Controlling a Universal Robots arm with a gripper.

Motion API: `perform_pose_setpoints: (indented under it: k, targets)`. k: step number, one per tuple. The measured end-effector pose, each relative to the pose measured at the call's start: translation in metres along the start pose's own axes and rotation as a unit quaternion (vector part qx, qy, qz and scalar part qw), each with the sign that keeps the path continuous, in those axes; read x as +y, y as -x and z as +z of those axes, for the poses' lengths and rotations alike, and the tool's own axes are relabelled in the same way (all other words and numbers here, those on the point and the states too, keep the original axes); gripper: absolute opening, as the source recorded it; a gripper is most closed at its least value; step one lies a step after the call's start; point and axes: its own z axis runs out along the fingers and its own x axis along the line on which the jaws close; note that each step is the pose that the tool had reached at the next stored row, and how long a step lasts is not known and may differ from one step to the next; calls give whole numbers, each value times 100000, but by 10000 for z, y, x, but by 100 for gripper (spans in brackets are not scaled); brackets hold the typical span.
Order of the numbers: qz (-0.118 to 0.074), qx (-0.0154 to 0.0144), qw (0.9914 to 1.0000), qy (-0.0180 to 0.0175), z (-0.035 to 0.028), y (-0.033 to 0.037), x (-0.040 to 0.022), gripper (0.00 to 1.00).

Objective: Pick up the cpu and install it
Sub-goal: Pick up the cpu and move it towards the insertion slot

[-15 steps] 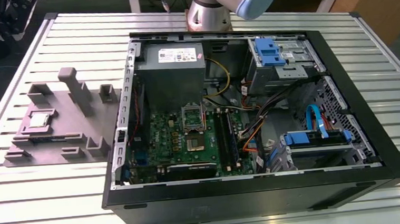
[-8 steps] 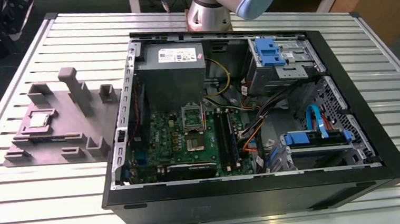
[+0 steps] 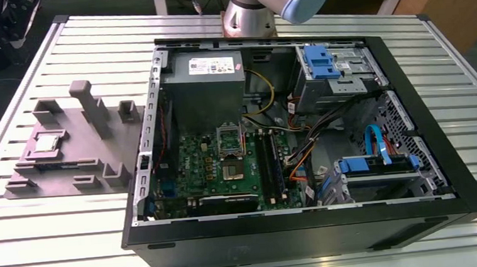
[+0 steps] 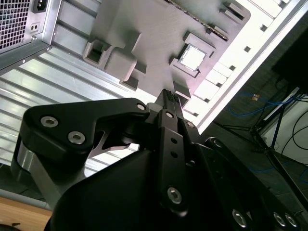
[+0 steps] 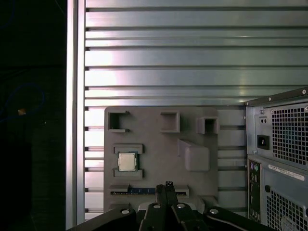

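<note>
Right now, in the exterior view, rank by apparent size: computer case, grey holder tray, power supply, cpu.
Largest to smallest:
1. computer case
2. grey holder tray
3. power supply
4. cpu
No two look close in size.

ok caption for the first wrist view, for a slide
cpu sitting in its grey holder on the slatted table beside the computer case, gripper not yet touching it
</note>
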Motion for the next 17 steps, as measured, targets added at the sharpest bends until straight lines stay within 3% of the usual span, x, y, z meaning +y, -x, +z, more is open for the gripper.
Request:
perform_pose_setpoints:
  k: [5,7,8,12,13,15,16,17]
  targets:
    - [-2,0,100000,1,0,0,0,11]
    - [-2,1,100000,-2,0,-1,0,16]
    - [0,-1,100000,1,0,-1,0,24]
    - [-1,-1,100000,-1,0,-1,0,25]
    - [-1,0,100000,-1,0,-1,0,30]
    - [-1,3,100000,-1,0,-2,0,30]
    - [-1,0,100000,-2,0,-2,0,37]
    - [-2,1,100000,1,0,-2,0,37]
